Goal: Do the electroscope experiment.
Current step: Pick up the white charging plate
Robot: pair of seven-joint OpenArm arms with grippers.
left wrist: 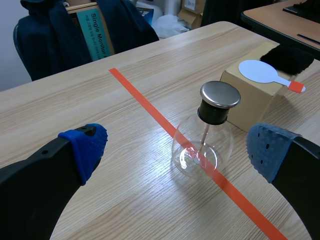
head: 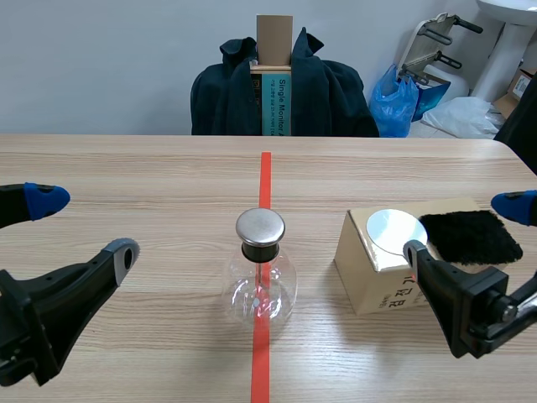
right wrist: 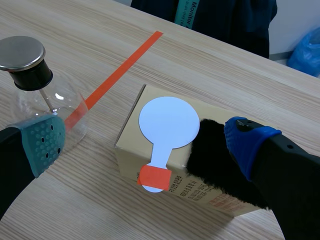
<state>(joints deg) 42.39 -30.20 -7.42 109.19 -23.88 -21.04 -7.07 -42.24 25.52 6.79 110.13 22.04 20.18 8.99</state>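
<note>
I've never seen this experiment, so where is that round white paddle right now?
In the scene view the white paddle lies flat on the cardboard box, right of the glass flask, with the black fur cloth just beside it.

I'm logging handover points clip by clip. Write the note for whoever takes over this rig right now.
Left gripper: open, holding nothing, short of the electroscope flask.
Right gripper: open, holding nothing, by the cardboard box.
Things: flask upright between the arms, metal cap on; white paddle and black fur cloth lie side by side on the box top.
Done: nothing visibly started.
Left: likely pick up the paddle, rub it on the cloth, bring it to the cap.
</note>
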